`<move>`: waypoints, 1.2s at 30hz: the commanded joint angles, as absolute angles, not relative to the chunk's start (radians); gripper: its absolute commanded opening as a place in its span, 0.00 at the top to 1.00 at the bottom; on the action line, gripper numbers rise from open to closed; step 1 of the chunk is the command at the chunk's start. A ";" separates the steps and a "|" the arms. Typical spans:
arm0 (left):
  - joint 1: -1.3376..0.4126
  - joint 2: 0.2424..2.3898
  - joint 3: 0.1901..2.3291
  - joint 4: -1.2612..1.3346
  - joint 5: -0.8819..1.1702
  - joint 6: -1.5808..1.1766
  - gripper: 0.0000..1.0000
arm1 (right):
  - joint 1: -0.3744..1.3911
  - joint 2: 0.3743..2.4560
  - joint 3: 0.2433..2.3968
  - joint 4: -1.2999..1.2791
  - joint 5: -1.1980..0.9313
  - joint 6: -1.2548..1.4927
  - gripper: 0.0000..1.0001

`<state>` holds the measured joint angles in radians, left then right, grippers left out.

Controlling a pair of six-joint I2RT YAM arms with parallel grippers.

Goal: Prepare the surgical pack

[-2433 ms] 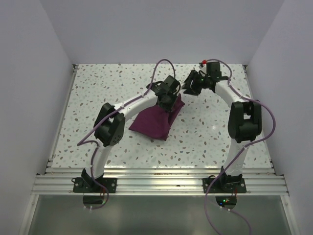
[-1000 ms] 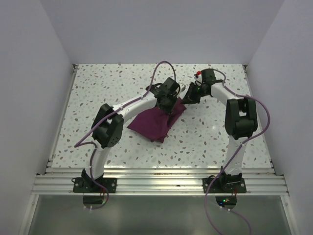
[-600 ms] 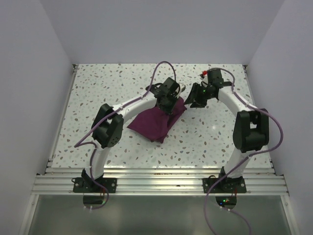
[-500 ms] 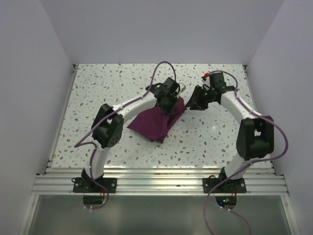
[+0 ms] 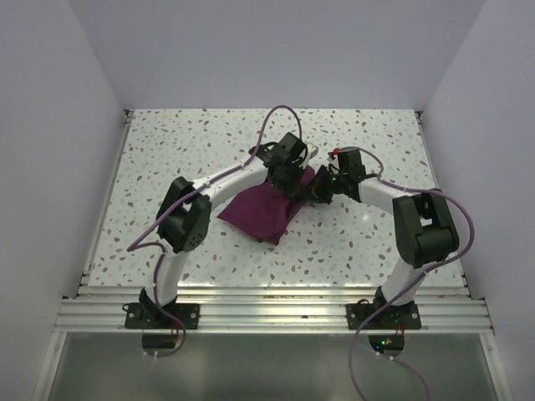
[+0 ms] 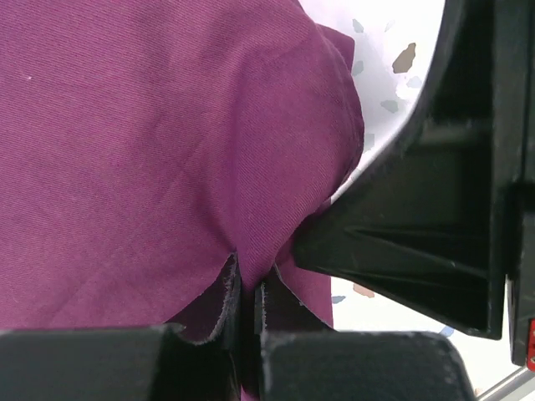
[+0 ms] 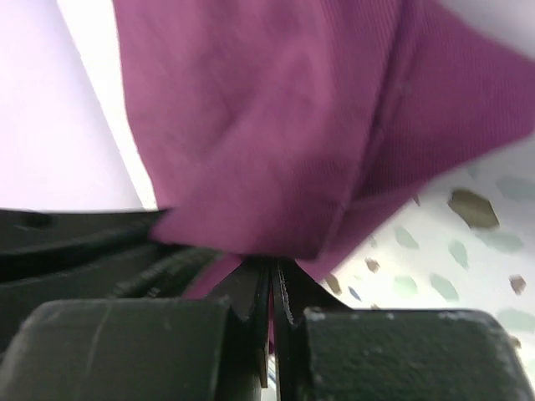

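Left fingers [image 6: 280, 302] and right fingers [image 7: 142, 347] each clamp the surgical pack [image 5: 261, 210]; cloth fills both wrist views, edges cropped.

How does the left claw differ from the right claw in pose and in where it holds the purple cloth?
The left claw grips the surgical pack near its far right corner, its arm coming from the left; the right claw reaches in from the right, beside it. The left claw pinches a small raised fold; the right claw pinches a bunched edge. Both are shut on the pack, close together.
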<state>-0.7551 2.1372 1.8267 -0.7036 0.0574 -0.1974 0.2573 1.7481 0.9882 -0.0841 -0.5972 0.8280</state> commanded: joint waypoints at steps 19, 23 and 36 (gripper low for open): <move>-0.762 2.065 1.825 -0.669 0.141 -0.184 1.00 | 0.288 1.890 0.982 0.199 -0.502 0.999 1.00; -0.762 2.069 1.818 -0.669 0.166 -0.192 0.91 | 0.287 1.924 1.008 0.224 -0.509 1.009 1.00; -0.752 1.942 1.622 -0.502 0.334 -0.247 0.52 | 0.255 1.796 1.055 -0.104 -0.495 0.888 1.00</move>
